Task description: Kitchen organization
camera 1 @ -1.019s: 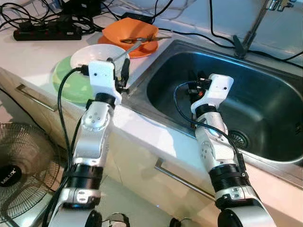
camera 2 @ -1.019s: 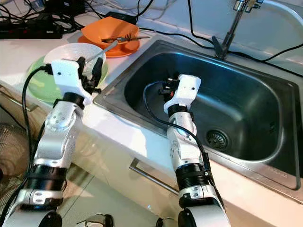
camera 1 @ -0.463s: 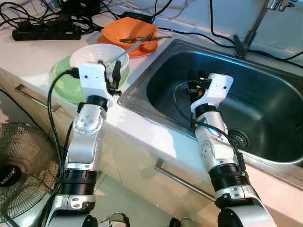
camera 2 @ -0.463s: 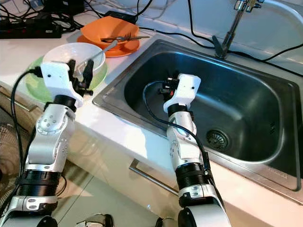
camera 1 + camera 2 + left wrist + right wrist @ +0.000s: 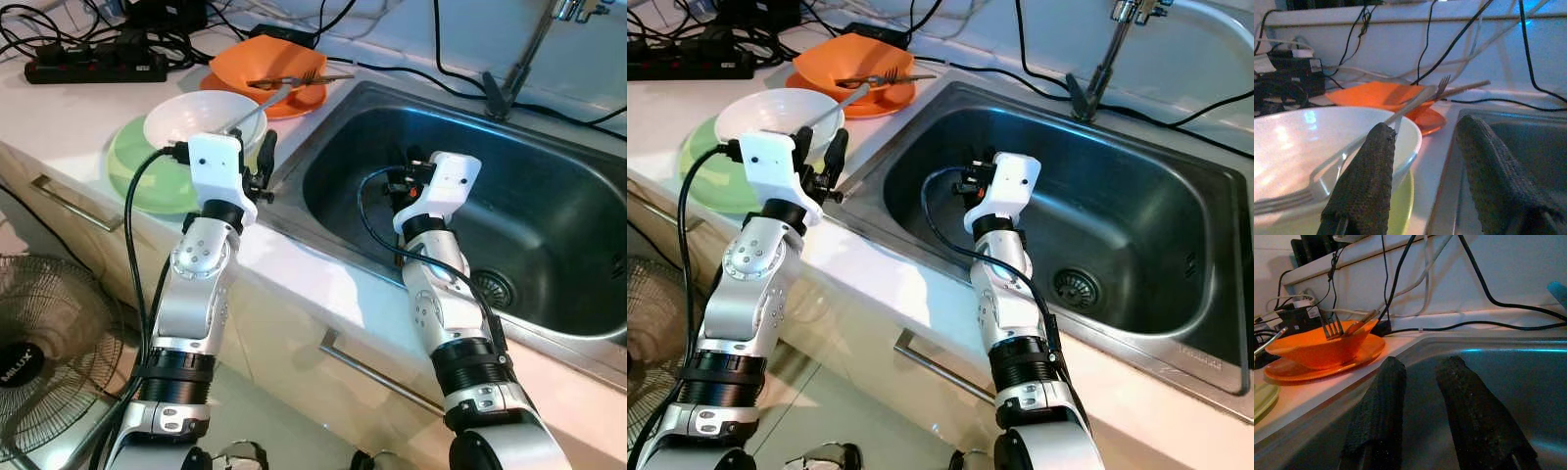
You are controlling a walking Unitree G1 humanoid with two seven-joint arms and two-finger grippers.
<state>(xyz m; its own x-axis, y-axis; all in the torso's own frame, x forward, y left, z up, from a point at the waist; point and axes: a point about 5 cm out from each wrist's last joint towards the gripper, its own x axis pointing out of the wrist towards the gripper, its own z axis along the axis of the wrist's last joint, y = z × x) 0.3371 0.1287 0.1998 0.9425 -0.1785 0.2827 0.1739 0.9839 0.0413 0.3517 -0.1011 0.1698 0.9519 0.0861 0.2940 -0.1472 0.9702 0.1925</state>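
the left gripper (image 5: 1422, 161), fingers apart and empty, hovers beside the white bowl (image 5: 201, 116) with a fork (image 5: 1327, 171) on the green plate (image 5: 147, 181). the right gripper (image 5: 1422, 396), fingers slightly apart, hangs above the sink (image 5: 549, 215). behind stand an orange bowl (image 5: 265, 64) and cables (image 5: 88, 49).

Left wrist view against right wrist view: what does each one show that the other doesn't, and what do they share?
Left wrist view alone: the white bowl with a pale utensil lying in it, sitting on the green plate, with the left hand open, one finger in front of the bowl's rim.

Right wrist view alone: the right hand, fingers apart, above the sink with nothing between them.

Both: the orange bowl on its orange plate with a fork in it, the black cables along the back wall, and the sink.
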